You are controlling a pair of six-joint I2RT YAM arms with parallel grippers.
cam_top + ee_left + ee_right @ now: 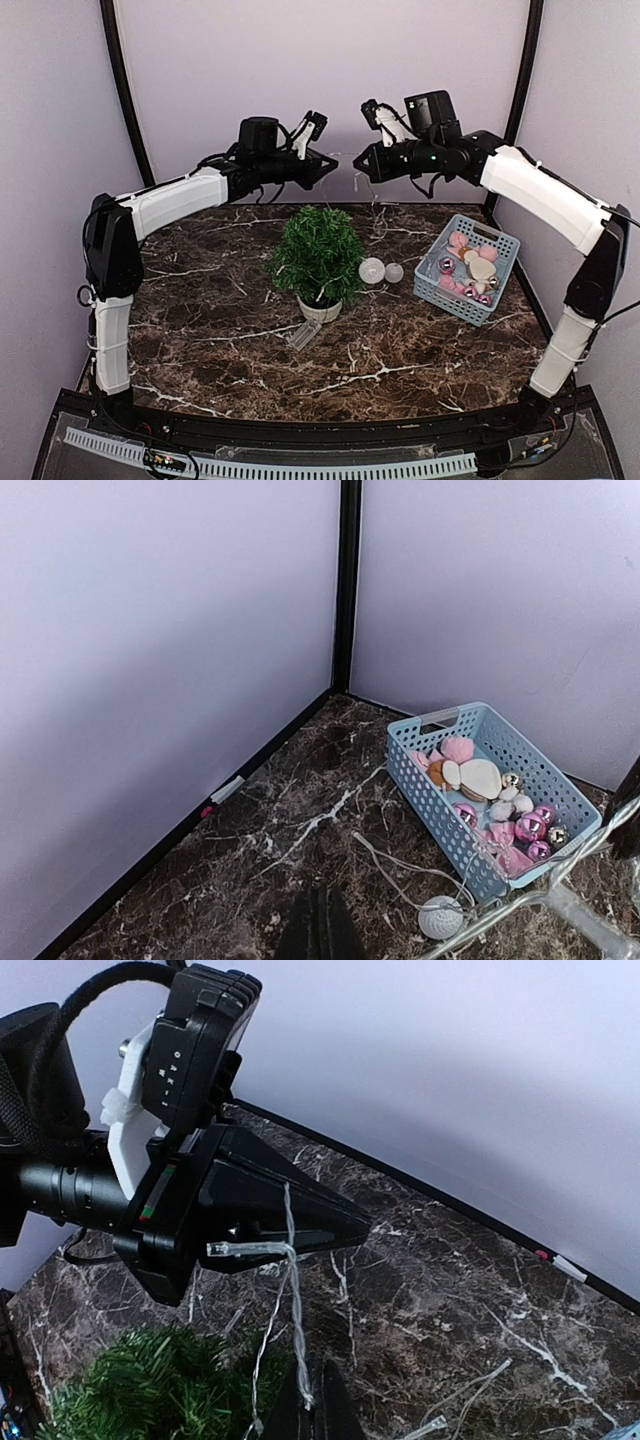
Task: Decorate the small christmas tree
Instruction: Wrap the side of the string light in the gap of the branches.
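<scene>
Nearest: slotted rail (300, 466) along near edge, arm bases at both ends. Beyond it, marbled worktop (200, 330); small christmas tree (318, 255) upright in pale pot at centre, no ornaments visible on it. Left hand (333, 163) and right hand (358, 163) high over far side, tips almost meeting, both fully closed. Light string (290, 1300) seemingly pinched in each: crossing left tip, dropping to right fingertips, loose end hanging toward branches. Probably held aloft to keep wire untangled before draping. Blue basket (452, 297) of pink and pale baubles at right, apart from tree. White ball (371, 270) and smaller pale ball (394, 272) just right of tree; clear tag (304, 333) near pot. Nothing between hands and treetop; slack wire likely to snag on needles.
</scene>
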